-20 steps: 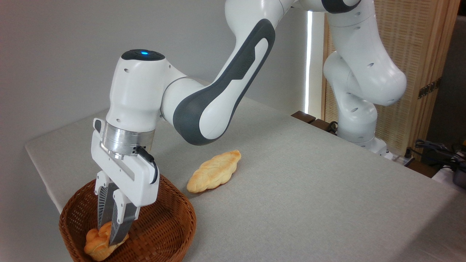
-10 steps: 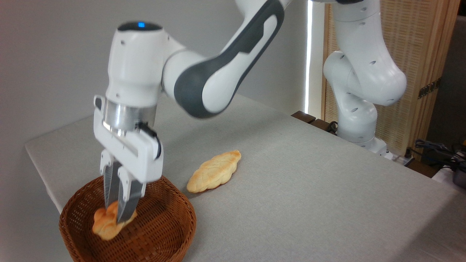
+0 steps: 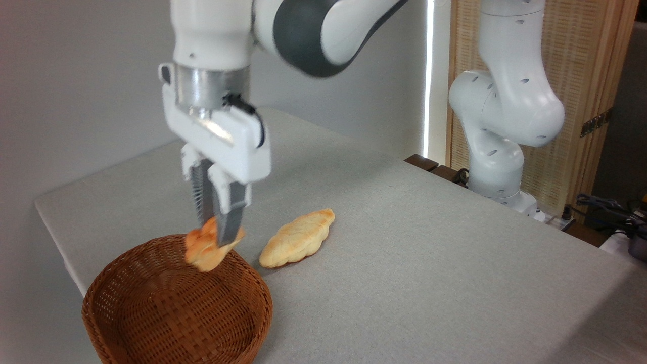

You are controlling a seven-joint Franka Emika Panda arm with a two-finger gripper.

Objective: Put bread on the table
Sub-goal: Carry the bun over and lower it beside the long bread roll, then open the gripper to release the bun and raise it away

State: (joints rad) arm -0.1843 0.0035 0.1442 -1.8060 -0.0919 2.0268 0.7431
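Observation:
The bread (image 3: 203,251), a small orange-golden knotted bun, hangs in the air above the far rim of a brown wicker basket (image 3: 177,313). My gripper (image 3: 216,233) points straight down and is shut on the bread's upper right part. The grey-clothed table (image 3: 404,263) spreads out to the right and behind. The bun is a little blurred by motion.
A longer, paler braided loaf (image 3: 298,238) lies on the cloth just right of the basket and the gripper. The robot's white base (image 3: 498,151) stands at the table's far right edge. The basket sits at the table's near left corner.
The gripper has risen out of the basket with the bread in it and shifted to the right and back. The basket now holds nothing visible.

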